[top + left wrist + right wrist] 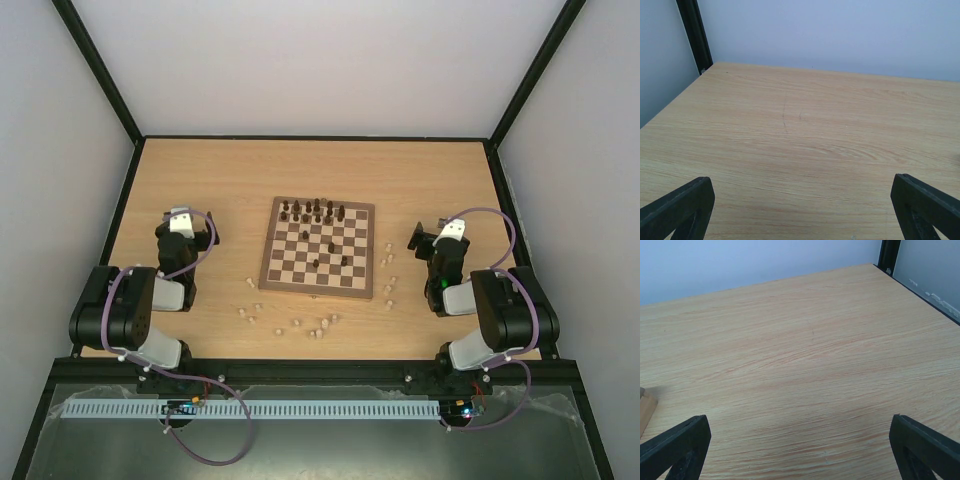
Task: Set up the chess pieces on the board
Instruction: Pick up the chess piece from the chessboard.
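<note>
The board (pixel 318 247) lies flat near the centre of the table (pixel 200 180), its edges roughly parallel to the table edges. Bare table surface surrounds it on all four sides, with the widest strips to its left and right.

The dark pieces (pixel 315 210) stand on the board, most of them crowded along the far two rows. A few stand singly on middle squares. The pale pieces (pixel 300 323) are off the board, scattered on the table. One loose group lies between the board's near edge and the table's near edge. A second, smaller group (pixel 389 278) lies just beside the board's right edge. Whether each pale piece is upright or tipped cannot be told at this size.

The left pincer (pixel 802 202) is spread wide and grips nothing. It is positioned left of the board, well apart from it, over bare wood. Its fingers (pixel 685 205) frame clear table up to the far-left frame post (pixel 695 35).

The right pincer (pixel 800 442) is likewise spread wide and grips nothing. It is positioned right of the board, near the right-hand group of pale pieces. Ahead of it the table runs bare to the far-right corner post (pixel 888 255).
</note>
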